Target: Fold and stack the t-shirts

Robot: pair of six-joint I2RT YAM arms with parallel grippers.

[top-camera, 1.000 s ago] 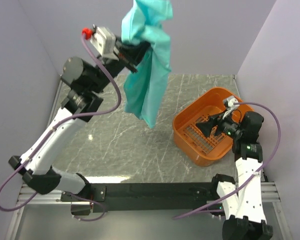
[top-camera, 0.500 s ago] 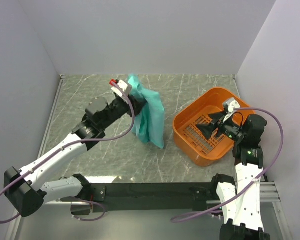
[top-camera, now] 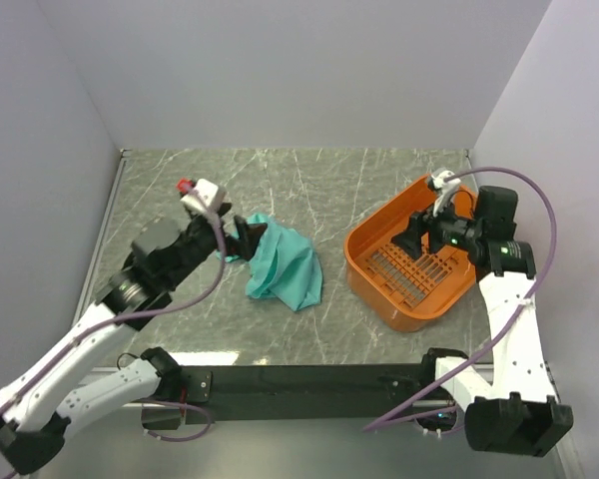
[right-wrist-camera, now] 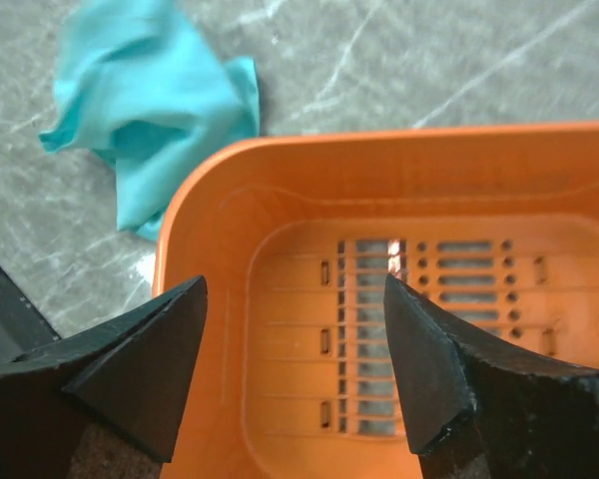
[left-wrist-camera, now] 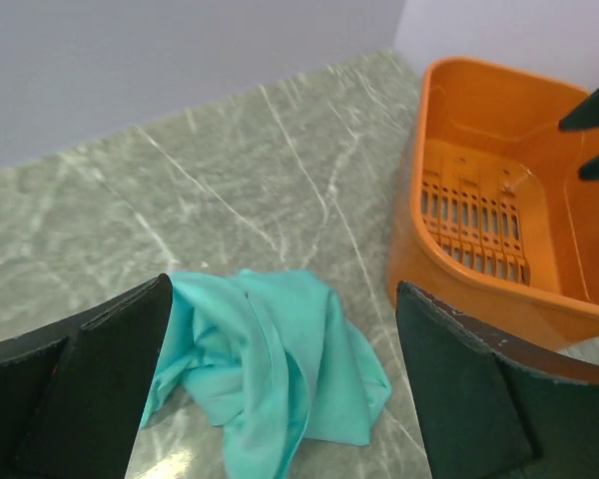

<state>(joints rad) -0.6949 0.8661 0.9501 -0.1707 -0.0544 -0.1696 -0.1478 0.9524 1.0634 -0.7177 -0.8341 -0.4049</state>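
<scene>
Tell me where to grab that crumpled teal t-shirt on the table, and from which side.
Probably pinch the raised fold running down the middle of the t-shirt, coming straight down with the left gripper, open but still high above the table. The shirt lies as a low crumpled heap on the table, so no edge offers itself sideways; hem and sleeves can't be told apart.

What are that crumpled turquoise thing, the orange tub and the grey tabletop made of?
The crumpled turquoise t-shirt looks like soft matte cloth: it lies in limp folds. The orange slotted basket seems to be rigid moulded plastic, smooth with a slight sheen. The grey veined tabletop looks like marble, though it may be a printed laminate.
</scene>
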